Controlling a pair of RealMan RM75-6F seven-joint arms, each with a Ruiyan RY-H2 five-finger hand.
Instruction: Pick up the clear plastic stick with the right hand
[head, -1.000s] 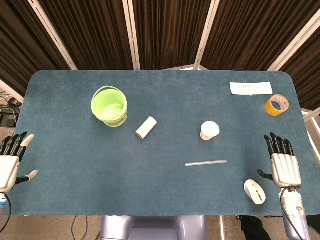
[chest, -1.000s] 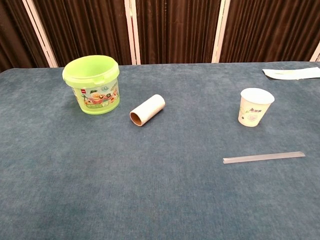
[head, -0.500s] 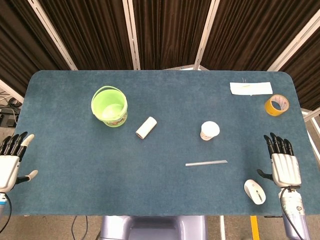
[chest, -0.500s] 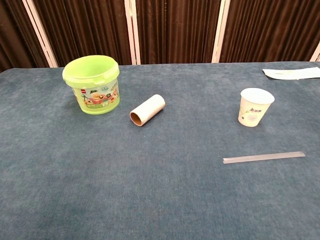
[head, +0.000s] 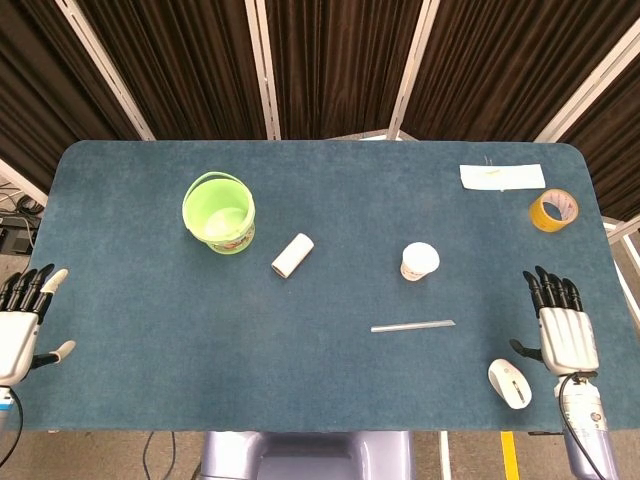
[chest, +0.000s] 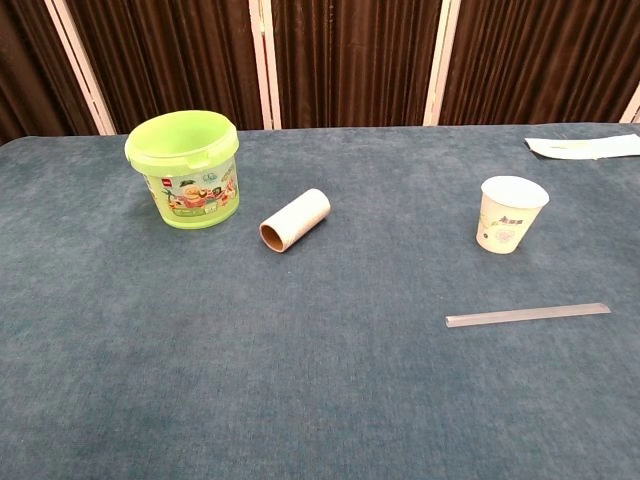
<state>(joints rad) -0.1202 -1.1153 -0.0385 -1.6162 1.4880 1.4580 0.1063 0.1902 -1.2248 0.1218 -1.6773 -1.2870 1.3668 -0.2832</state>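
The clear plastic stick (head: 412, 326) lies flat on the blue table, right of centre; the chest view shows the stick (chest: 527, 315) near its lower right. My right hand (head: 558, 327) hovers at the table's right front edge, fingers spread and holding nothing, well to the right of the stick. Off the table's left front corner my left hand (head: 20, 322) is also open and empty. Neither hand appears in the chest view.
A white computer mouse (head: 510, 383) lies just left of my right hand. A paper cup (head: 419, 261) stands behind the stick. Further off are a cardboard tube (head: 292, 255), a green bucket (head: 218, 212), a yellow tape roll (head: 553, 210) and a white paper (head: 502, 177).
My right hand has shifted slightly left and forward over the table. Nothing else has moved.
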